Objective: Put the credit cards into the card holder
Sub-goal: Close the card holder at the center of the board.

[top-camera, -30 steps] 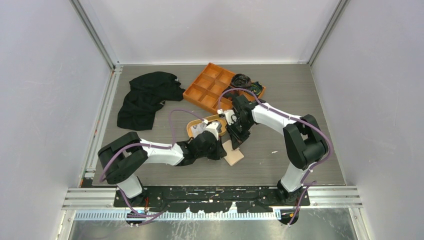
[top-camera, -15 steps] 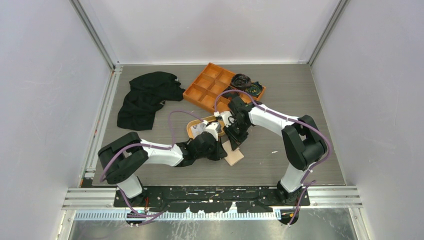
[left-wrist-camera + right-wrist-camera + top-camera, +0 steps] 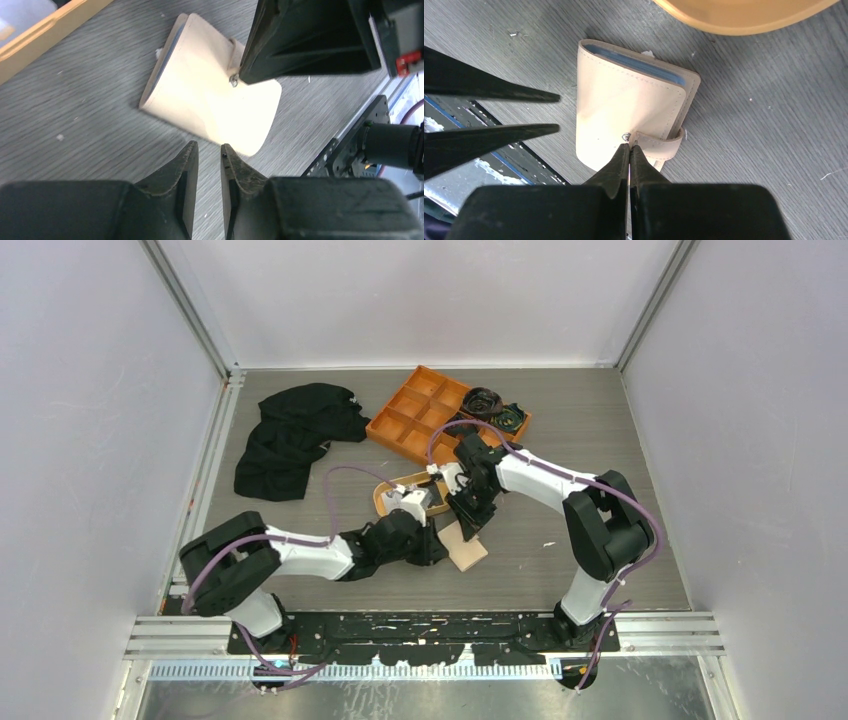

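The table (image 3: 600, 540) carries everything. We place the rest by the card holder (image 3: 624, 110), which lies folded shut on it. The black cloth (image 3: 290, 435) is well beyond and left of the card holder, the large orange divided tray (image 3: 415, 415) lies beyond it, and the oval orange dish (image 3: 744, 15) sits just beyond it.

The right gripper (image 3: 629, 147) is clenched, holding the tab's end, its tips down on the card holder's cover where the tab (image 3: 659, 142) meets the snap (image 3: 626, 136). The left gripper (image 3: 209, 147) hovers just off the card holder's near edge, jaws slightly parted and empty. A light blue card (image 3: 634, 60) shows as a thin edge inside the fold.

We judge the step to be unfastening the snap. To do it well, we should pull the tab squarely up off the stud rather than sideways, since a slanted pull could skid the smooth leather-like cover. The left gripper can brace the near edge. Then we lift straight up so the card holder isn't dragged along.
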Available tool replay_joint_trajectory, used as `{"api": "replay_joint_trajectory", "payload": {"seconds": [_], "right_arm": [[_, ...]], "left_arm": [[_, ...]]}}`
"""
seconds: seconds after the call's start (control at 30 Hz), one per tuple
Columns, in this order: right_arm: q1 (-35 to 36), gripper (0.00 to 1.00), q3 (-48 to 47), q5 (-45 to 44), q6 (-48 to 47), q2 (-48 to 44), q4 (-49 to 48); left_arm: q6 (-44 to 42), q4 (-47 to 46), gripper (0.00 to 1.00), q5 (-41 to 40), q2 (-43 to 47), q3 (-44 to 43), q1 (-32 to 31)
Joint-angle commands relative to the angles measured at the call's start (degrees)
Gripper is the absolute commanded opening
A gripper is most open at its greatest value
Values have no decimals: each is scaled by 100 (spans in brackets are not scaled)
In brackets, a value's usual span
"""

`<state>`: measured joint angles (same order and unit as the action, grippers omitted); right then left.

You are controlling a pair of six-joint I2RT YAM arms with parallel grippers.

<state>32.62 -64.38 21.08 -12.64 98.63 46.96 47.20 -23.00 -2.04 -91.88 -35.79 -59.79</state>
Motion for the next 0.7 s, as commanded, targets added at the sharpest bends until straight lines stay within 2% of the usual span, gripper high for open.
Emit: {"api": "replay_joint_trajectory", "payload": {"seconds": [0.0,0.13,0.27,0.37,0.5,0.67], "right_arm": [[31,1,28,-197,-30,-185,-300],[34,1,48,-122,-202,-237,-332],[104,1,64,-94,-451,-288,-424],[335,1,79,-188,-689,-323,-494],[668,1,116,-257,-971,-415,-624],[1002,1,215,-338,-1469,-551,-789]], "left_arm": [[-440,-770,27,-55,697,565,229],[-1341,-1065,42,28,1094,973,365],[-2398,-1278,48,177,1278,1178,367],[-2914,-1770,50,384,1243,1422,364],[-3181,-2574,52,594,1041,1723,364],[-2951,-3944,55,601,807,2317,368]]}}
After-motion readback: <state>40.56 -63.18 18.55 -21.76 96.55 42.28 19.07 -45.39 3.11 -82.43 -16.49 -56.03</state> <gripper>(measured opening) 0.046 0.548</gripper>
